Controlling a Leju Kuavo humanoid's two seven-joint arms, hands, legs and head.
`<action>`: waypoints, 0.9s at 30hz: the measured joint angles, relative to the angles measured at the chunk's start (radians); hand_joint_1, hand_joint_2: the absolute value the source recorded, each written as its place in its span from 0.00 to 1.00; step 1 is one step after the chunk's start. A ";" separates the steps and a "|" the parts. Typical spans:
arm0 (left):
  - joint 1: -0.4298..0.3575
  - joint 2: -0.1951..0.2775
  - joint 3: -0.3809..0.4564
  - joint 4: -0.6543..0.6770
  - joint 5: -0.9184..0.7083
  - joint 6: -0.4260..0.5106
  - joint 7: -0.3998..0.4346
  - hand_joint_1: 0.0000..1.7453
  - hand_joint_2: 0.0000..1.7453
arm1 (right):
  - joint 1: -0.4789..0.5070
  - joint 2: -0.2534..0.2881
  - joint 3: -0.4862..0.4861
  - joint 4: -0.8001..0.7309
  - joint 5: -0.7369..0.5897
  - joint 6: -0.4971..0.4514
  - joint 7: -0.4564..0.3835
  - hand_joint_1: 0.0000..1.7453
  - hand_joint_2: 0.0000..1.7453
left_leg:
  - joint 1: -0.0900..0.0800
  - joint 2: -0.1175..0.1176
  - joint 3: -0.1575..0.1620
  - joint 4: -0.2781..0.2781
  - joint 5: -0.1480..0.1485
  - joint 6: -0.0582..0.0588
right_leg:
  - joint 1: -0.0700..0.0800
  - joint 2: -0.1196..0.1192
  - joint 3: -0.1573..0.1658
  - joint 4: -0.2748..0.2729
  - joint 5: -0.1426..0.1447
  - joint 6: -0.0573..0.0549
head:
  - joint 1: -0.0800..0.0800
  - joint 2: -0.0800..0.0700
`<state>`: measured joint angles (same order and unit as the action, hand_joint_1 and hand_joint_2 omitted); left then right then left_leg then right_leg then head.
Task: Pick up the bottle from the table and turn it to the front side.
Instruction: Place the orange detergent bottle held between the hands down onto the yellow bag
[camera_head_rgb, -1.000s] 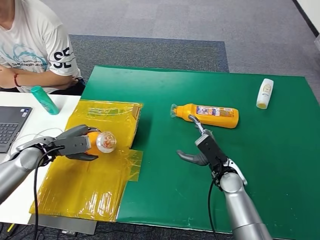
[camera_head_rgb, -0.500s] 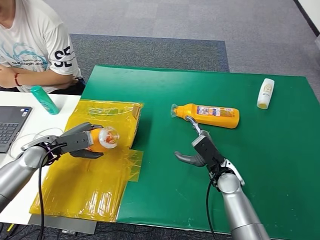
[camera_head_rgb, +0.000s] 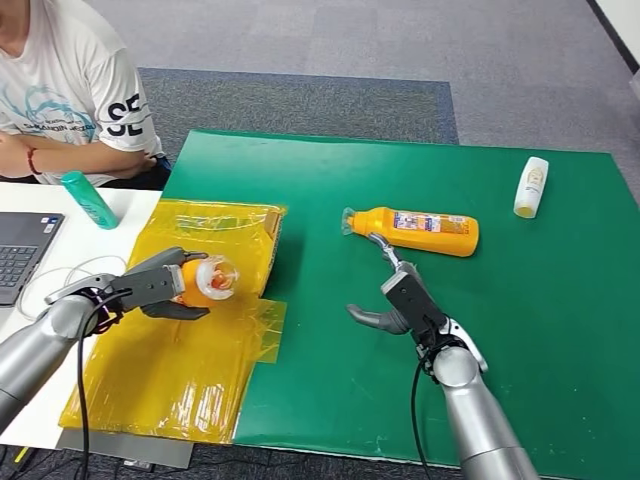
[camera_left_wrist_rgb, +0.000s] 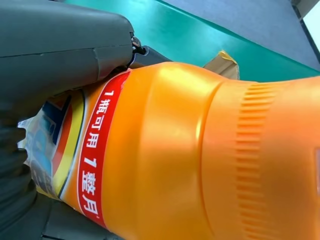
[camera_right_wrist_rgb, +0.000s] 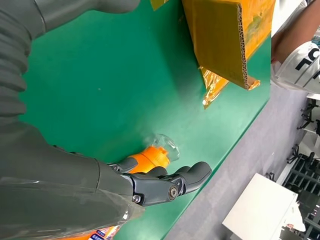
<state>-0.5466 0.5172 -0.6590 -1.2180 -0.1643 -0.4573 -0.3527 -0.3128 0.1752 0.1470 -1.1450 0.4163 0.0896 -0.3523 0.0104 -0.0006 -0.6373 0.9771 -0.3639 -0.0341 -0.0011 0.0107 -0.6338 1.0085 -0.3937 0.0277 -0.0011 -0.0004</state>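
Green mat (camera_head_rgb: 317, 190) over most of the tabletop, yellow taped cardboard sheet (camera_head_rgb: 189, 380) at its left edge, grey carpet beyond; person in a white tee (camera_head_rgb: 68, 90) seated at a white desk w/ laptop (camera_head_rgb: 19, 255) and teal bottle (camera_head_rgb: 89, 200). Left hand (camera_head_rgb: 147, 288) wrapped round an orange bottle (camera_head_rgb: 202, 280), lifted clear above the yellow sheet, clear cap end pointing toward the mat; up close in left wrist view, fingers (camera_left_wrist_rgb: 64, 40) clamped over the label (camera_left_wrist_rgb: 68, 150), red band w/ white characters showing. Pick-up part looks done for this one; turn to front side prob. underway or near done, can't tell which label face counts as front. Right hand (camera_head_rgb: 396, 300) empty, fingers spread apart, hovering low over the mat just short of a second orange bottle (camera_head_rgb: 415, 232) lying on its side, not touching it; right wrist view shows its clear cap (camera_right_wrist_rgb: 164, 145) just past the fingertips (camera_right_wrist_rgb: 196, 172). Small white bottle (camera_head_rgb: 530, 187) lying far right on the mat, well apart. Left to do, by judgement: finish rotation, set bottle down; 2nd bottle maybe next for the right hand.
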 joint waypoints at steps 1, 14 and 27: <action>0.001 0.001 0.001 0.000 0.002 -0.005 -0.004 0.03 1.00 | -0.001 0.000 0.002 0.002 -0.001 0.000 0.000 0.00 1.00 | 0.000 0.000 0.000 0.000 0.000 0.000 | 0.000 0.000 0.000 0.000 0.000 0.000 | 0.000 0.000; 0.028 0.014 0.011 0.001 0.023 -0.024 -0.017 0.00 1.00 | -0.003 0.000 0.017 0.010 -0.005 0.000 -0.001 0.00 1.00 | 0.000 0.000 0.000 0.000 0.000 0.000 | 0.000 0.000 0.000 0.000 0.000 0.000 | 0.000 0.000; 0.059 0.016 0.009 -0.012 0.018 -0.016 -0.028 0.00 1.00 | -0.004 0.000 0.023 0.014 -0.008 0.000 0.002 0.00 1.00 | 0.000 0.000 0.000 0.000 0.000 0.000 | 0.000 0.000 0.000 0.000 0.000 0.000 | 0.000 0.000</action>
<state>-0.4881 0.5330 -0.6499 -1.2297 -0.1468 -0.4729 -0.3803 -0.3165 0.1751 0.1698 -1.1305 0.4086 0.0897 -0.3503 0.0104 -0.0006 -0.6372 0.9771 -0.3639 -0.0341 -0.0011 0.0107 -0.6340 1.0085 -0.3938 0.0277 -0.0011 -0.0002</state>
